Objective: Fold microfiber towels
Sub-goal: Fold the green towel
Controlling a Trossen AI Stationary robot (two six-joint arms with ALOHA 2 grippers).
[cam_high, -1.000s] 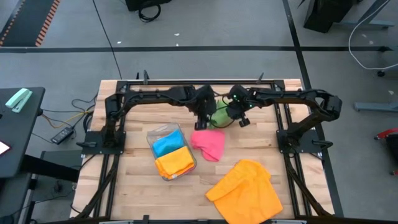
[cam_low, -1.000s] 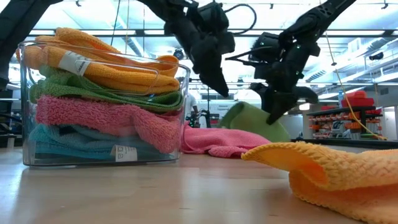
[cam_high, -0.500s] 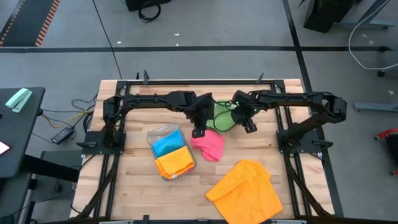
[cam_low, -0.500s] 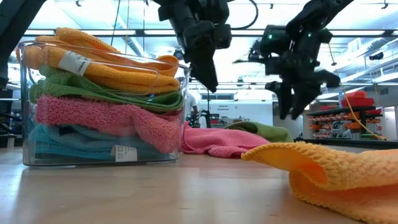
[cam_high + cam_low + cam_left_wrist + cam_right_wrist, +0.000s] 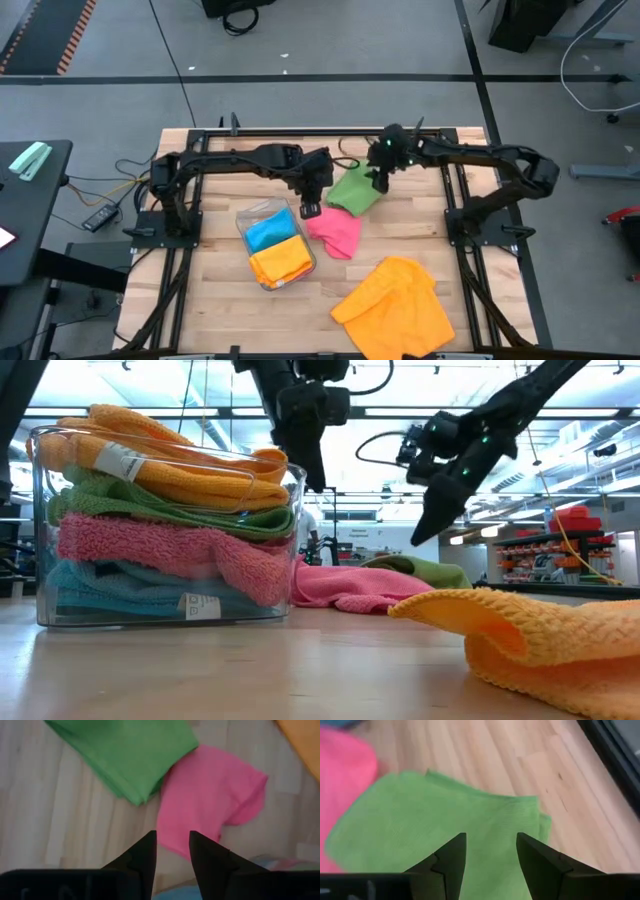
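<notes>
A folded green towel [image 5: 354, 190] lies flat on the table at the far middle, and its near corner overlaps a crumpled pink towel [image 5: 336, 232]. An orange towel [image 5: 395, 305] lies loosely folded at the near right. My left gripper [image 5: 172, 840] hangs open above the table, over the pink towel's left edge [image 5: 310, 208]. My right gripper [image 5: 491, 840] hangs open above the green towel's far side [image 5: 380, 182]. In the low view both grippers [image 5: 315, 480] [image 5: 420, 535] stand well clear of the cloths.
A small clear tray [image 5: 272, 243] at the left of the middle holds a stack of folded towels in blue, pink, green and orange [image 5: 160, 520]. Black frame rails [image 5: 455, 200] run along the table's sides. Bare wood shows at the near left.
My right gripper has let go of the green towel, risen and drawn back toward the far edge. The towel, raised in a hump before, now lies flat. My left gripper has risen and moved toward the table's left and near side.
</notes>
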